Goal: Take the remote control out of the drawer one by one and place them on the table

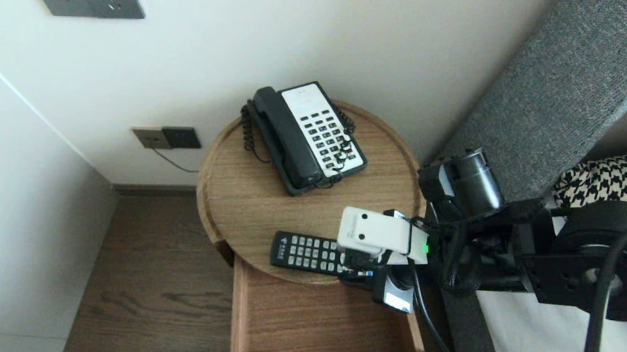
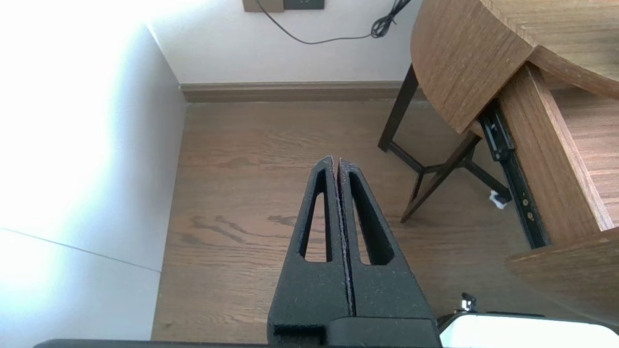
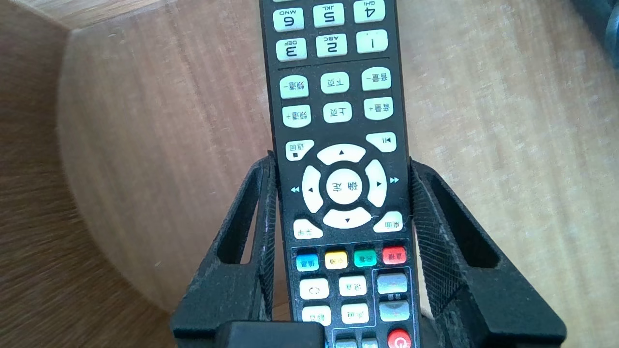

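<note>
Grip status: remote is clamped by right gripper across its long edges, with fingers pressed against both sides at the arrow-pad zone. Remote is seen buttons up at the front edge of the round table, just above the open drawer. Whether it is lifted off the wood cannot be told. Left gripper is closed on nothing and hung over the floor beside the table, idle.

Risks, as judged:
- Hold is taken near the power-button end, so most of the body is left cantilevered beyond the fingertips. Droop or pivot between the pads could be caused by any quick wrist move.
- Only narrow, smooth plastic edges are gripped. Slip could be caused by a slight loss of squeeze; a drop would be caught by the drawer or lost to the floor past the table edge.
- Far end could be snagged on the table rim if the remote is dragged low rather than raised, and then twisted out of the pads.
- Phone is well apart at the back, so contact with it is not expected unless a wide swing is made.
- Wrist cable is hung close to the drawer side; snagging there cannot be ruled out.
</note>
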Tool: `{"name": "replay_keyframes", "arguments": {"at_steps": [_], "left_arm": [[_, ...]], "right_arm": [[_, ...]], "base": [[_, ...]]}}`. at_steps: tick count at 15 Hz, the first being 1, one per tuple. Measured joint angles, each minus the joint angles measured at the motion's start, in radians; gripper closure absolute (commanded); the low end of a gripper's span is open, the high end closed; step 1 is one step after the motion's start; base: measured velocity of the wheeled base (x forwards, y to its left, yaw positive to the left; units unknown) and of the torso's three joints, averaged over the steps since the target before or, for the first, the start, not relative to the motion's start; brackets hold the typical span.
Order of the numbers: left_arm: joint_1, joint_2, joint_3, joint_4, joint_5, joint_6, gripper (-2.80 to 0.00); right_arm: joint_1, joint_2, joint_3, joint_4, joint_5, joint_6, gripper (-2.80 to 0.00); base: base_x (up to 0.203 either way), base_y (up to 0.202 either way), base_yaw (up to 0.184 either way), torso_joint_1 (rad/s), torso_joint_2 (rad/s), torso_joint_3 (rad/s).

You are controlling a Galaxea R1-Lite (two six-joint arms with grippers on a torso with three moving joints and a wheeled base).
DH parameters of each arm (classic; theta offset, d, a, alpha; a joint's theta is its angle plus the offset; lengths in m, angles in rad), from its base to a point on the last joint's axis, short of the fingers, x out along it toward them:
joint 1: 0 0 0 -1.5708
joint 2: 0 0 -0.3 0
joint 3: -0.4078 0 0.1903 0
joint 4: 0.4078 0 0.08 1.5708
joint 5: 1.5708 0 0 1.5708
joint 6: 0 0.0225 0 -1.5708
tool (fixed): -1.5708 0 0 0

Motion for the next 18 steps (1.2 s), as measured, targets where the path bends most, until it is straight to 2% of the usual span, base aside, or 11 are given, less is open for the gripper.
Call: {"name": "replay_keyframes", "arguments": {"at_steps": [7, 18], "left_arm": [[0.0, 0.0, 0.0, 0.0, 0.0, 0.0, 0.0], [0.0, 0.0, 0.0, 0.0, 0.0, 0.0, 0.0]], "right_arm": [[-0.027, 0.109, -0.204, 0.103, -0.017, -0.004, 0.0], [-0.014, 0.146, -0.239, 0.106, -0.03, -0.003, 0.0]], "base": [[0.0, 0.0, 0.0, 0.0, 0.0, 0.0], [0.0, 0.0, 0.0, 0.0, 0.0, 0.0]]}}
